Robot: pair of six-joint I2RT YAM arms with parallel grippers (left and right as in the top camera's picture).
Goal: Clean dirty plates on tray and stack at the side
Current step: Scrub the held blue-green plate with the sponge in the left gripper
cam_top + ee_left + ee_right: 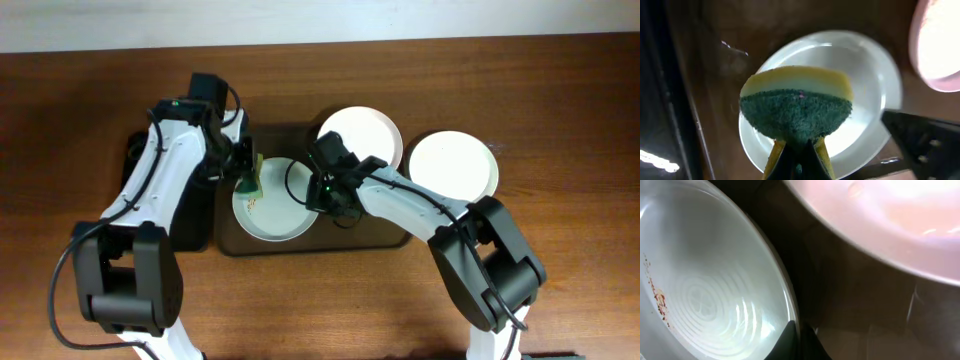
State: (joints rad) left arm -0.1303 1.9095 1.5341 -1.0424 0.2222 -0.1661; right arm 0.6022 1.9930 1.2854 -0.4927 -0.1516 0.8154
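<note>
Sponge [796,107], yellow on one side and green scrub on the other, is pinched in the left gripper [796,152], jaws closed on its lower end. The green face points at the camera and the sponge hangs over the white plate [865,85]. Whether it touches the plate is unclear. That plate lies in the left half of the tray [385,235], and the overhead shows the sponge at its left rim. Small red-brown specks [657,297] sit on the plate's inner face, seen in the right wrist view along with its concentric ridges. The right gripper [325,192] is at the plate's right rim. The wrist view shows only a dark fingertip [792,340] against the rim, but the jaws are shut. Another white plate [362,132] sits at the tray's far right corner, partly over the raised rim and close to the right gripper. A third white plate [452,165] lies on the table [560,90] just right of the tray, off it. The black tray [135,160] is left of the brown one, mostly hidden under the left arm.
</note>
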